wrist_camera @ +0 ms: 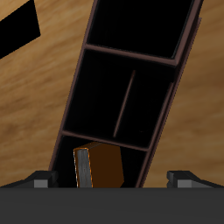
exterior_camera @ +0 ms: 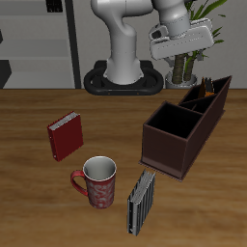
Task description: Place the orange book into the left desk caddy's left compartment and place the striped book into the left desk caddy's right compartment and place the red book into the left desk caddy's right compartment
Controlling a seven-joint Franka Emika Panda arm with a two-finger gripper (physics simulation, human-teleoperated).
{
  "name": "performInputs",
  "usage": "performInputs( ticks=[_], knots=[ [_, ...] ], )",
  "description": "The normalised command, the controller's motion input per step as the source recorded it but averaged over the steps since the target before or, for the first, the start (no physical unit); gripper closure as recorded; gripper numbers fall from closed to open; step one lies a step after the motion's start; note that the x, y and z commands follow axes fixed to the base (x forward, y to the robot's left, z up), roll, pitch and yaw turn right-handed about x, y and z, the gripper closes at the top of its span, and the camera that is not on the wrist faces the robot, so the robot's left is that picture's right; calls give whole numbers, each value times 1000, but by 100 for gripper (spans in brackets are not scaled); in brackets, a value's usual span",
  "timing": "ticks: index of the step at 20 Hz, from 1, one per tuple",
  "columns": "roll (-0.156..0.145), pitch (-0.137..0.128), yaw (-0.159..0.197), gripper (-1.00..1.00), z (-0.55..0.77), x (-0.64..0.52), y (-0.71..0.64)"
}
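Orange book (wrist_camera: 103,166) sits in the left desk caddy's (exterior_camera: 170,147) left compartment, end effector (wrist_camera: 112,179) hovering spread and empty above it (step one looks done), so next: striped book (exterior_camera: 142,202), standing on the counter (exterior_camera: 29,183).

The table (exterior_camera: 39,188) looks like warm wood with visible grain, fairly matt. The left desk caddy (exterior_camera: 183,130) on it reads as dark brown, flat-finished wood or plastic, hard to say which. The mug (exterior_camera: 96,183) beside the caddy has a glossy, ceramic-looking red pattern. The robot arm (exterior_camera: 125,39) behind is smooth white plastic with some sheen.
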Motion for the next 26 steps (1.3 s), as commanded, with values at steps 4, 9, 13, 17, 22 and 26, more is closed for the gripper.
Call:
performInputs(
  ticks=[4,9,13,17,22,26],
  knots=[
    [-76,-8,-20,-100,433,326,-530],
    [-59,-4,-10,-100,291,242,-443],
    [-36,5,-7,-100,221,167,-326],
    [-25,29,-11,-100,183,208,-265],
    [-14,59,6,-100,134,202,-194],
    [-30,32,4,-100,213,293,-235]
  ],
)
